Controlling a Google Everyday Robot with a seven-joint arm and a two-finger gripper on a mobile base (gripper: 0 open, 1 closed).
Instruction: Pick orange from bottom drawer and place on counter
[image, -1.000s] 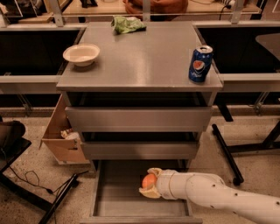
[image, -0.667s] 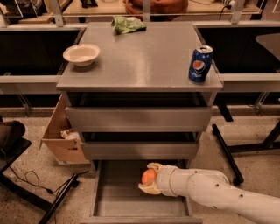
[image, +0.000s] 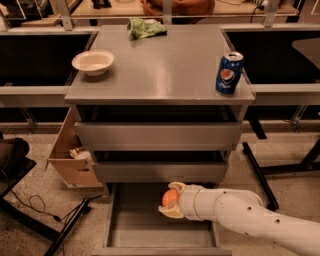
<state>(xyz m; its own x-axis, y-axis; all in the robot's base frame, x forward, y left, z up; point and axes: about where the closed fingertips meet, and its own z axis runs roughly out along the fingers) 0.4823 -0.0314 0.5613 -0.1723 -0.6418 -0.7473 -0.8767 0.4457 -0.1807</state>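
Note:
The orange (image: 169, 198) is held between the cream fingers of my gripper (image: 171, 200), just above the grey floor of the open bottom drawer (image: 131, 225). The gripper is shut on the orange. My white arm (image: 240, 215) reaches in from the lower right. The counter (image: 160, 60) is the grey metal cabinet top above the two shut upper drawers.
On the counter stand a cream bowl (image: 93, 62) at the left, a blue soda can (image: 229, 73) at the right edge and a green crumpled bag (image: 145, 27) at the back. An open cardboard box (image: 72, 157) sits left of the cabinet. Black frame legs stand at the right.
The gripper with the orange has risen slightly. Nothing on the counter has moved.

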